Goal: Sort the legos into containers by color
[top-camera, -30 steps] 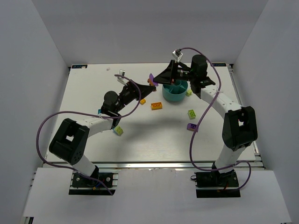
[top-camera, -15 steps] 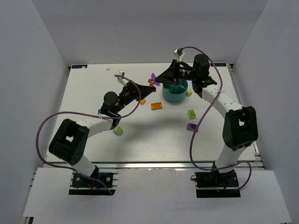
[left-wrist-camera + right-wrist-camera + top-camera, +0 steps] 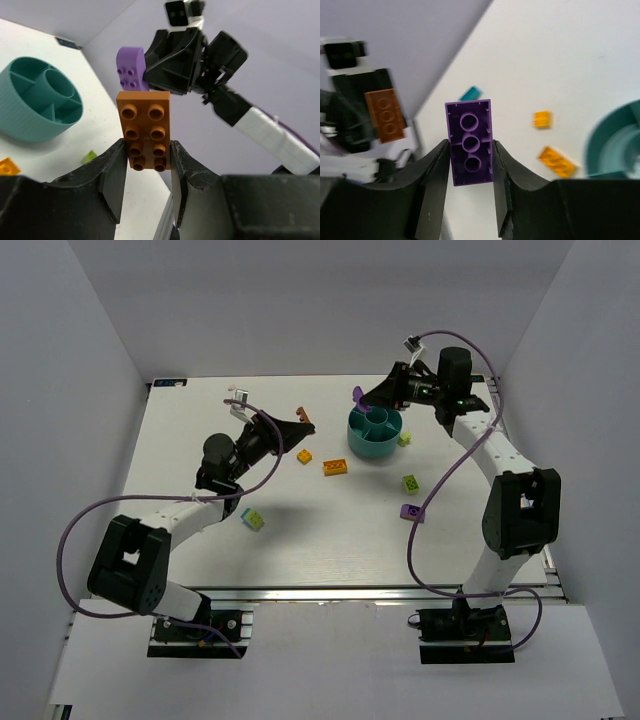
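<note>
"What changed in that last second?"

"The left fingers (image 3: 116, 170) kept hold of the orange brick (image 3: 145, 130) and moved it to the left. They had been high beside the teal bowl (image 3: 376, 433). Now the brick hung in the air, well to the bowl's left."

"And the right arm?"

"The right fingers (image 3: 436, 175) stayed clenched on the purple brick (image 3: 470, 142), but the arm swung back – the brick went from left of the bowl to just by its far-left rim."

"What did that mean for the sorting?"

"Likely purple would drop first and orange follow. Plenty remained – a yellow brick (image 3: 304, 457) and a lime brick (image 3: 410, 483), among others, lay loose on the table."
</note>
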